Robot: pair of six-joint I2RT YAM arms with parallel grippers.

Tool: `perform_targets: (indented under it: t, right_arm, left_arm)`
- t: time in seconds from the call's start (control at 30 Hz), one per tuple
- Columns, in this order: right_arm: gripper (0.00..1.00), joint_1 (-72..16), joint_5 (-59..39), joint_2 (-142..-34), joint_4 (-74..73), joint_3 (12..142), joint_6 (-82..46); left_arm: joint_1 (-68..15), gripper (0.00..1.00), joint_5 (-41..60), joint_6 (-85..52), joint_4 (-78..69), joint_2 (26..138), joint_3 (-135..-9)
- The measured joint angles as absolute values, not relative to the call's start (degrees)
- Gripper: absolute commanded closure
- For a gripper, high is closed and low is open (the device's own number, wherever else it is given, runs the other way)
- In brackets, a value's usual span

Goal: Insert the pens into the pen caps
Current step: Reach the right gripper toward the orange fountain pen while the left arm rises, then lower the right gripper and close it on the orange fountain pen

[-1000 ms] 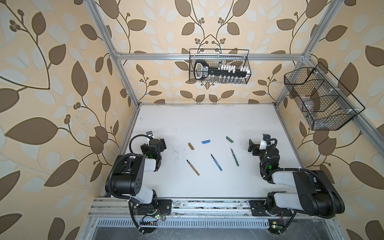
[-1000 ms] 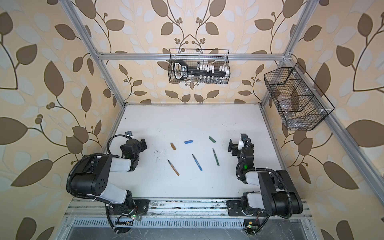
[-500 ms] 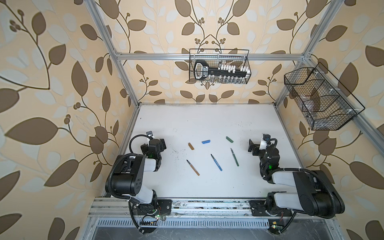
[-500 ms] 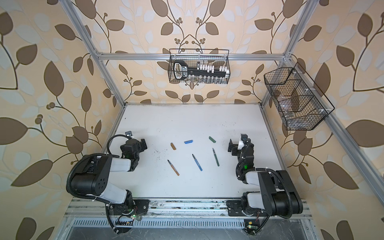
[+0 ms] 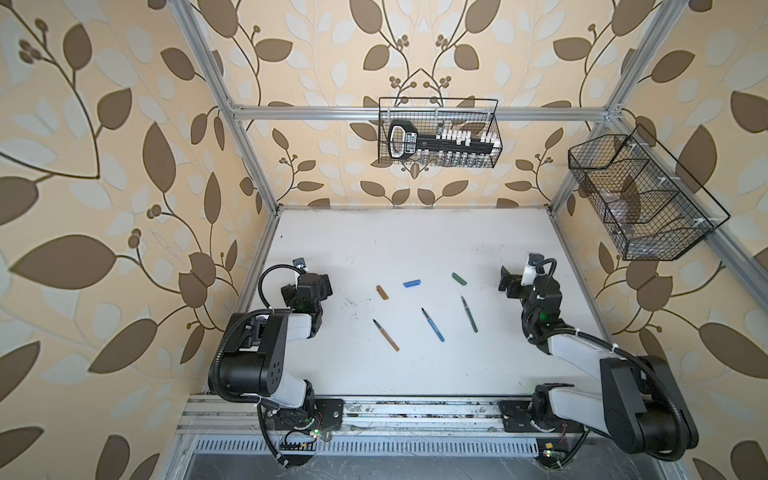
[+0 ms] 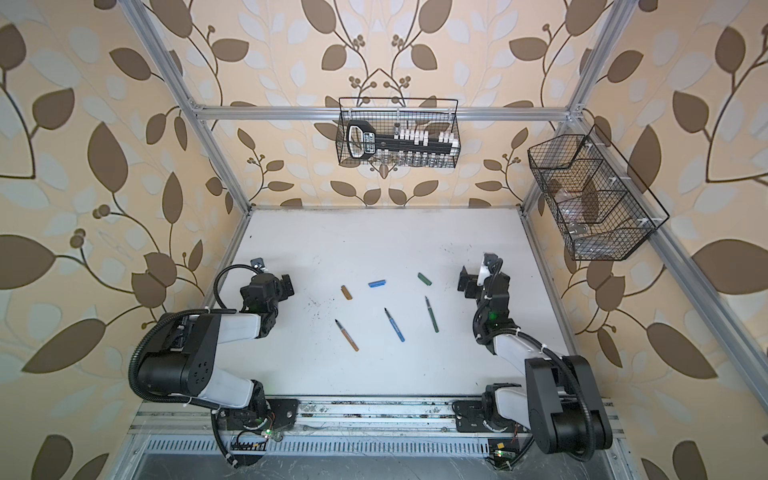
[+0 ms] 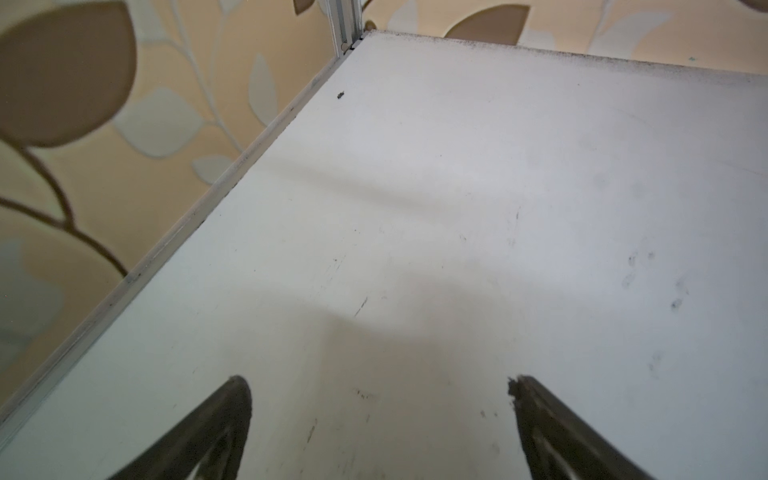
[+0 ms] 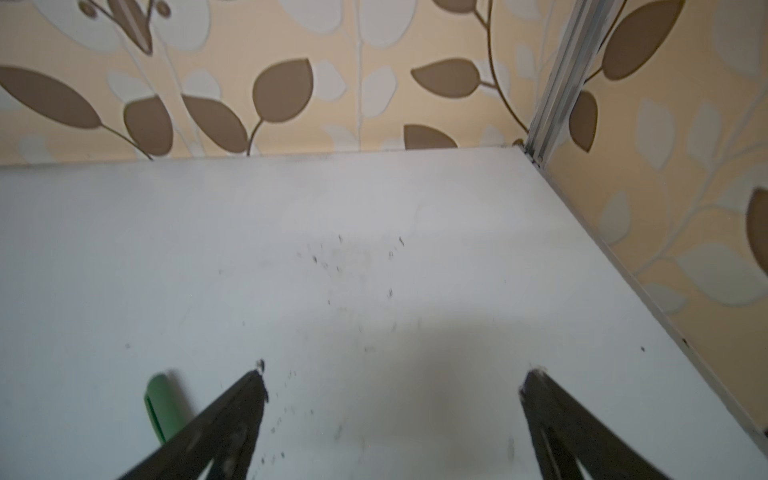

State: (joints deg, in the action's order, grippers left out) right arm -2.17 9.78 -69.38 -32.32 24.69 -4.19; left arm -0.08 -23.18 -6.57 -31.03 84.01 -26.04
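Zero of three pens capped. Tan pen [image 5: 386, 335], blue pen [image 5: 433, 325] and green pen [image 5: 469, 314] lie loose mid-surface [image 5: 374, 241], tips bare. Tan cap [image 5: 382, 292], blue cap [image 5: 412, 284] and green cap [image 5: 459, 279] in row farther back, each apart from its pen. Left gripper [image 7: 378, 382] wide, empty, at left edge. Right gripper [image 8: 397, 372] wide, empty, near green cap. Judged: all three grasps and insertions left.

No text, number or brand can be read anywhere. The black tool [image 5: 440, 144] in the wire basket [image 5: 457, 99] on the back wall carries a pale label [image 5: 410, 142] beside its handle in both top views, but the print is too small to make out.
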Motion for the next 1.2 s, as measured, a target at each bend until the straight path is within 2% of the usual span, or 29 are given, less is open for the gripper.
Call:
perform_targets:
  t: [0.13, 0.33, 0.53, 0.87, 1.2]
  right_arm:
    - [0.1, -5.8, 7.5, -66.9, -20.3, 35.4, -6.2]
    - [0.13, -20.2, 6.8, -68.4, -3.3, 44.3, -6.8]
    - [0.15, -34.7, 5.7, -71.0, 8.3, 50.6, -6.2]
    - [0.26, -48.5, 2.9, -85.9, 23.4, 66.2, -8.7]
    - [0.37, -56.4, 0.1, -106.6, 32.5, 82.9, -9.6]
  left_arm:
    - [-0.4, 0.01, -24.2, -11.1, -13.7, 77.0, -37.5]
    - [-0.4, 0.01, -19.8, -19.2, 6.6, 69.8, -52.1]
    - [-0.8, 0.01, -13.3, -22.6, 19.9, 62.3, -48.8]
    - [-0.8, 0.01, -9.5, -29.2, 27.0, 35.5, -41.2]
    - [-0.8, 0.01, -10.6, -31.8, 40.2, 36.4, -46.9]
